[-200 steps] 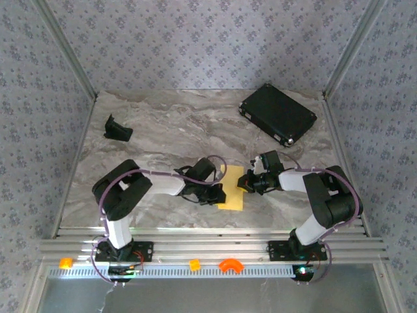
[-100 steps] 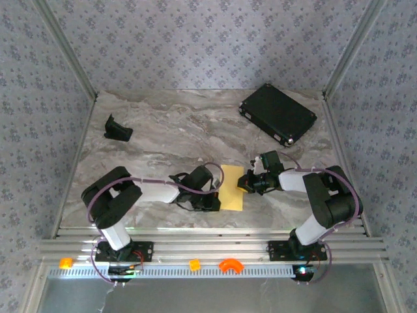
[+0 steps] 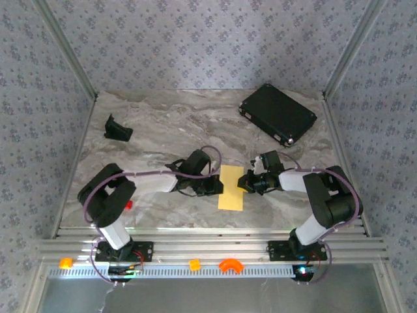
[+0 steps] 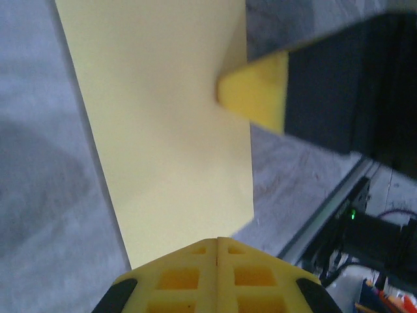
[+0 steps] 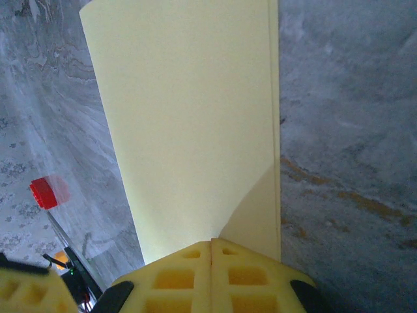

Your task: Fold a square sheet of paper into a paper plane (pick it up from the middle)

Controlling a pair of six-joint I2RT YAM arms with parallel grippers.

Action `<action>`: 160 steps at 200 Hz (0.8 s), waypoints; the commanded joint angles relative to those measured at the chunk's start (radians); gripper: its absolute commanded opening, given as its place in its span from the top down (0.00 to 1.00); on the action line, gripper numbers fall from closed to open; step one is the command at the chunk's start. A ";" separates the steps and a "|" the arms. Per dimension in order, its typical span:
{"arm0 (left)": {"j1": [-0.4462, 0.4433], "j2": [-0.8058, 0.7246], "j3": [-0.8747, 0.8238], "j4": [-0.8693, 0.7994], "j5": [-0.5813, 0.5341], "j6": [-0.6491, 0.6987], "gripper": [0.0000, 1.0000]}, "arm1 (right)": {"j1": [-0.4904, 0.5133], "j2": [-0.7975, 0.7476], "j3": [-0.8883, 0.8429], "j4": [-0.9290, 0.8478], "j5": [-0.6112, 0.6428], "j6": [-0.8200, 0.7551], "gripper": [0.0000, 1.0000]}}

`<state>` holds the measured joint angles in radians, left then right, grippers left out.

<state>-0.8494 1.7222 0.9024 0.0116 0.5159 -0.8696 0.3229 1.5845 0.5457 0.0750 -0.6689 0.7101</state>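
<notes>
The square sheet of paper (image 3: 230,188) lies flat on the marble table, folded into a narrow pale-yellow rectangle. My left gripper (image 3: 219,185) is shut, its closed tips raised just above the sheet's left edge. My right gripper (image 3: 243,183) is also shut and rests on the right edge, opposite the left one. In the left wrist view the paper (image 4: 163,130) stretches away from my shut left gripper (image 4: 217,241), and the right gripper's yellow fingertip (image 4: 257,91) touches its far side. In the right wrist view the paper (image 5: 189,117) has a doubled edge along its right side, ahead of my shut right gripper (image 5: 212,242).
A black rectangular case (image 3: 278,114) lies at the back right and a small black piece (image 3: 117,128) at the back left. A small red block (image 3: 128,204) sits by the left arm's elbow. Orange plastic pieces (image 3: 229,265) lie on the front rail.
My left gripper rose a little and moved slightly toward the back, staying at the sheet's left edge. The right gripper stayed put. The red block came into view.
</notes>
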 commanded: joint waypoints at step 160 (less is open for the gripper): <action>-0.002 -0.013 -0.025 -0.173 -0.014 0.129 0.93 | -0.012 0.015 -0.034 -0.119 0.109 0.003 1.00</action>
<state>-0.8162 1.7828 0.8604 -0.0448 0.5465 -0.7738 0.3202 1.5837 0.5457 0.0704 -0.6701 0.7097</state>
